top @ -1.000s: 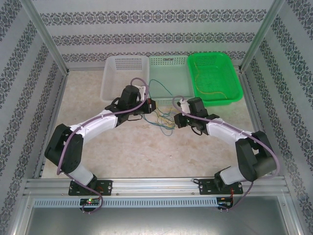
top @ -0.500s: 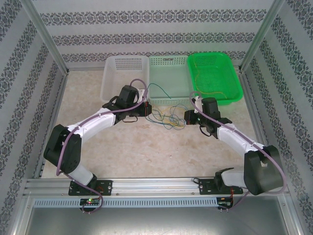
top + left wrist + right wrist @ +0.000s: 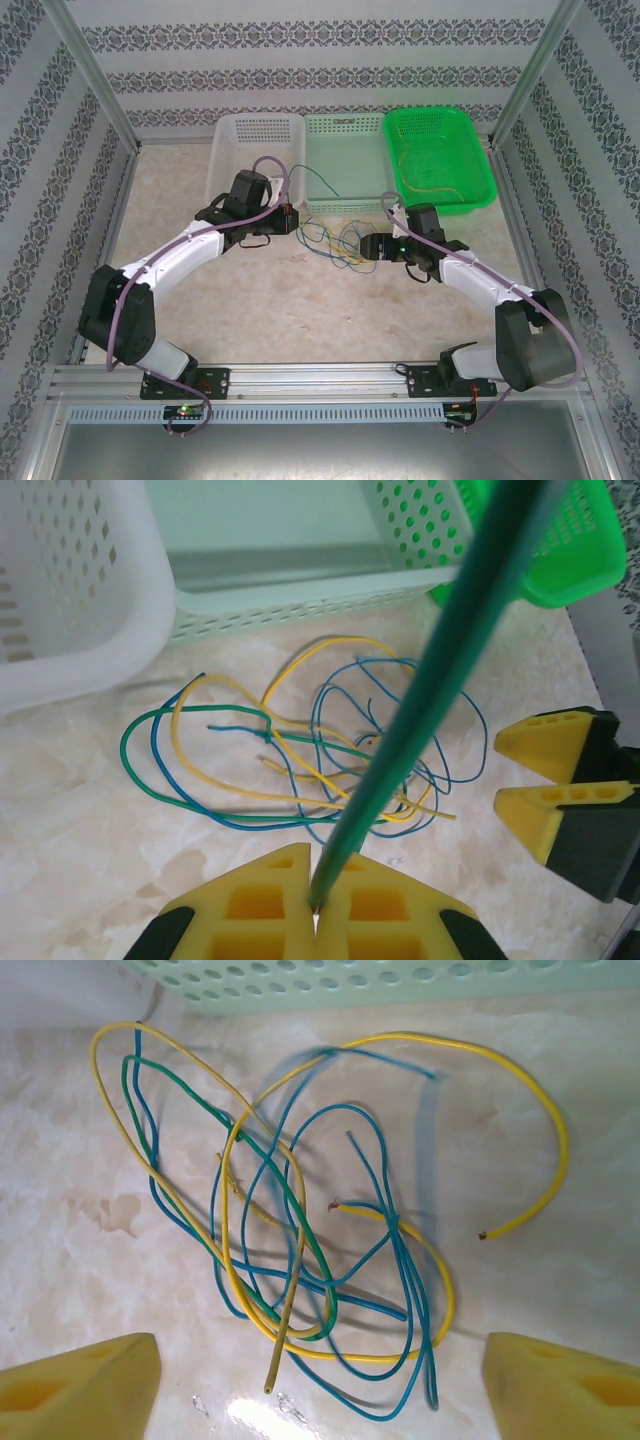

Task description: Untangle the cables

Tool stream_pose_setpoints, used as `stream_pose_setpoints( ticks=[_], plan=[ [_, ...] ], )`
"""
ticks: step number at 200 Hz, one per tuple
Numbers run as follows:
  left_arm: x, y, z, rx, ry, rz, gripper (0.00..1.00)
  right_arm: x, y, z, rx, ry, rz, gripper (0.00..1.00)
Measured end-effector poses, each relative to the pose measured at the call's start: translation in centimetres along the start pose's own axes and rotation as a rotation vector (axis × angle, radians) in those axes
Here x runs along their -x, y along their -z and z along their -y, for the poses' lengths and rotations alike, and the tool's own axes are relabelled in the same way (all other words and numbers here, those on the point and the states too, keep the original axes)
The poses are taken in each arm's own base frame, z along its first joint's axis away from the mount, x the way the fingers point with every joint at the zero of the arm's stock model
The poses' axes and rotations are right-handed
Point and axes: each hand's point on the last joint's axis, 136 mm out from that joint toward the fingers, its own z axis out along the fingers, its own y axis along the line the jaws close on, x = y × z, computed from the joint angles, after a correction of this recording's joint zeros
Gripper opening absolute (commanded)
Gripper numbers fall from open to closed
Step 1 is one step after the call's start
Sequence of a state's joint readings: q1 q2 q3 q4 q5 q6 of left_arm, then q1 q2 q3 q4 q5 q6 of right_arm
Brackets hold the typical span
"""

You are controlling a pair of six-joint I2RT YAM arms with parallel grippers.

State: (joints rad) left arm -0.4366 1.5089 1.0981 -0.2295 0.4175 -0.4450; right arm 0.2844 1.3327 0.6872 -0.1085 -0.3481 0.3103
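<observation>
The thin yellow, blue and dark green cables (image 3: 335,242) lie in a loose tangle on the pale marbled table (image 3: 270,300). The heap sits between the two arms, just in front of the pale green perforated plastic basket (image 3: 343,150).

The left end effector (image 3: 290,222) is closed. In the left wrist view its yellow pads (image 3: 250,920) meet on one dark green cable (image 3: 450,650). That cable rises straight from the pinch (image 3: 315,905) toward the upper right, above the rest of the tangle (image 3: 320,750). The other strands loop over one another on the table beyond the pads. Blue and yellow ones cross several times, and a green loop reaches furthest left.

The right end effector (image 3: 368,246) stands wide and holds nothing. In the right wrist view its two yellow fingertips (image 3: 80,1385) sit far apart at the lower corners. The tangle (image 3: 310,1230) lies on the table between and ahead of them, untouched. The same end effector (image 3: 555,775) appears at the right edge of the left wrist view, just beside the heap.

A white perforated plastic basket (image 3: 255,155) stands left of the pale green one. A bright green plastic basket (image 3: 470,140) stands to its right, with a yellow strand (image 3: 430,186) lying inside.
</observation>
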Motion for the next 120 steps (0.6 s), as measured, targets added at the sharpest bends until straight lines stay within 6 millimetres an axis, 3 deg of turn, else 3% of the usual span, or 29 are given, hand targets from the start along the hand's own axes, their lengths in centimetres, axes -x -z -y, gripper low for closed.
stream_pose_setpoints(
  ticks=[38, 73, 95, 120],
  plan=[
    [0.3, 0.2, 0.3, -0.012, 0.001, 0.013, 0.0, 1.0, 1.8, -0.9, -0.031, 0.053, 0.065, 0.95],
    [0.8, 0.1, 0.7, -0.036, 0.001, 0.034, 0.0, 2.3, 3.5, -2.7, -0.001, 0.002, 0.144, 0.86],
    [0.8, -0.2, 0.8, -0.06, 0.019, 0.059, 0.0, 3.0, 3.3, -4.1, 0.05, -0.079, 0.175, 0.84],
    [0.5, -0.6, 0.7, -0.077, 0.045, 0.069, 0.0, 2.3, 2.0, -6.8, 0.118, -0.12, 0.15, 0.83]
  ],
)
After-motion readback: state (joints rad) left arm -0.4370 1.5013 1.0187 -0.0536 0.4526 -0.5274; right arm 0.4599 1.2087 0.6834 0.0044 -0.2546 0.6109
